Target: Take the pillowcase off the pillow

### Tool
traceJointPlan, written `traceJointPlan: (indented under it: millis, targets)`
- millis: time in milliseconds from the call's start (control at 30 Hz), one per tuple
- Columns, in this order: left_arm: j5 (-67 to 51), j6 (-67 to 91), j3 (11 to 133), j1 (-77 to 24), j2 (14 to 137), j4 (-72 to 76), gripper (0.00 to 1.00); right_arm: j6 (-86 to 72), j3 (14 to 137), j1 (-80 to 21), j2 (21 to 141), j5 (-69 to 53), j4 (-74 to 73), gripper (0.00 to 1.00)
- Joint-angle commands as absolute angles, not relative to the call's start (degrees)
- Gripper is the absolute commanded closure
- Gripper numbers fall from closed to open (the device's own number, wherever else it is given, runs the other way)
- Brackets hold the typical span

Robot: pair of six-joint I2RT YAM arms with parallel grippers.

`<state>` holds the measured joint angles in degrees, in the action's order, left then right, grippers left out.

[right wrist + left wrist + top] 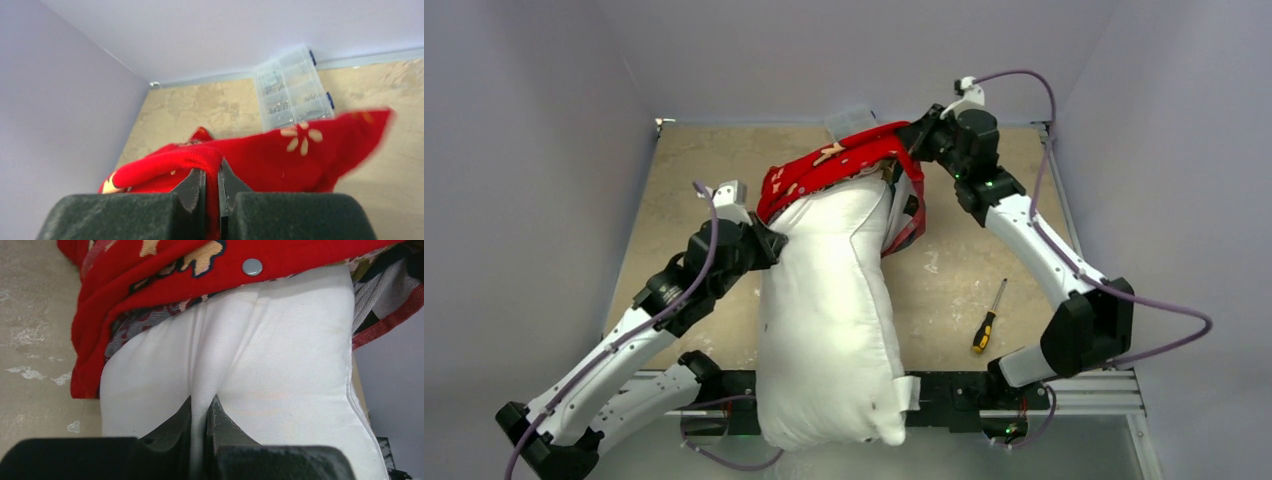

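The white pillow (829, 310) lies lengthwise down the table's middle, its near end hanging past the front rail. The red pillowcase (839, 160) is bunched over only its far end, with a strip dangling at the right. My left gripper (774, 240) is shut on a fold of the pillow's left side; in the left wrist view the white fabric (280, 355) is pinched between the fingers of that gripper (202, 407), with the pillowcase (150, 270) just beyond. My right gripper (916, 140) is shut on the pillowcase's far right end, red cloth (280, 155) clamped in that gripper (211, 172).
A screwdriver (988, 318) with a yellow and black handle lies on the table right of the pillow. A clear plastic parts box (292, 90) stands at the back edge behind the pillowcase. Grey walls close in the table on three sides.
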<state>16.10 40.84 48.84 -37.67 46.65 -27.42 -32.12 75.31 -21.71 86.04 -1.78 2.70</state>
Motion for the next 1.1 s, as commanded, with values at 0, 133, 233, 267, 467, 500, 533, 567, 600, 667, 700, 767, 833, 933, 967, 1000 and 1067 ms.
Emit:
traceJointPlan:
  millis: [0,133,233,267,467,500,533,567,600,667,700,767,833,933,967,1000,1067]
  targets:
    - [24.78,37.36,52.36,-36.84,39.65,-40.75,1.0,-32.52,79.43,-11.58,78.44,10.53,10.24,1.0]
    - [27.91,37.67,52.83,-36.88,37.5,-42.99,1.0,-33.4,80.47,-7.87,76.33,11.71,10.03,1.0]
    - [29.5,37.78,52.72,-36.83,36.19,-43.96,1.0,-34.36,80.68,-4.41,74.92,12.25,9.93,1.0]
    - [30.1,37.93,52.55,-36.87,35.72,-44.14,1.0,-34.52,80.79,-3.19,74.62,11.85,10.01,1.0]
    - [33.47,38.06,51.93,-36.87,34.37,-45.7,1.0,-34.91,81.69,1.59,73.31,9.9,9.75,1.0]
    - [34.13,38.06,51.88,-36.88,34.44,-45.96,1.0,-34.77,81.79,1.73,73.3,10.0,9.68,1.0]
    - [34.8,38.12,51.91,-36.83,34.5,-46.25,1.0,-34.58,81.81,1.91,73.29,10.6,9.56,1.0]
    - [35.59,38.13,52.01,-36.86,34.54,-46.65,1.0,-34.67,81.82,2.3,73.22,11.55,9.24,1.0]
    - [36.43,38.21,52.17,-36.85,34.4,-47.17,1.0,-35.09,81.74,3.22,73.09,12.31,8.83,1.0]
    - [38.64,38.75,52.21,-36.89,34.01,-47.99,1.0,-36.78,81.07,6.44,72.37,10.88,8.55,1.0]
    - [39.81,39.17,52.22,-36.91,33.75,-48.57,1.0,-37.66,80.42,8.48,71.73,9.31,9.16,1.0]
    - [41.57,39.96,52.21,-36.84,33.14,-49.59,1.0,-39.33,79.66,11.55,70.82,7.59,9.46,1.0]
    - [43.07,40.64,52.28,-36.83,32.52,-50.21,1.0,-40.48,79.97,13.54,70.74,7.33,8.84,1.0]
    - [45.68,41.72,52.7,-36.86,31.8,-51.6,1.0,-41.4,80.29,16.02,70.51,7.43,8.57,1.0]
    - [46.57,42.05,52.88,-36.91,31.55,-51.98,1.0,-41.67,80.45,16.77,70.37,7.58,8.41,1.0]
    - [47.39,42.21,53.13,-36.87,31.29,-52.29,1.0,-41.86,80.61,17.5,70.13,7.76,8.36,1.0]
    - [49.1,42.71,53.46,-36.91,30.91,-53.06,1.0,-42.39,80.9,19.36,69.61,8.18,8.16,1.0]
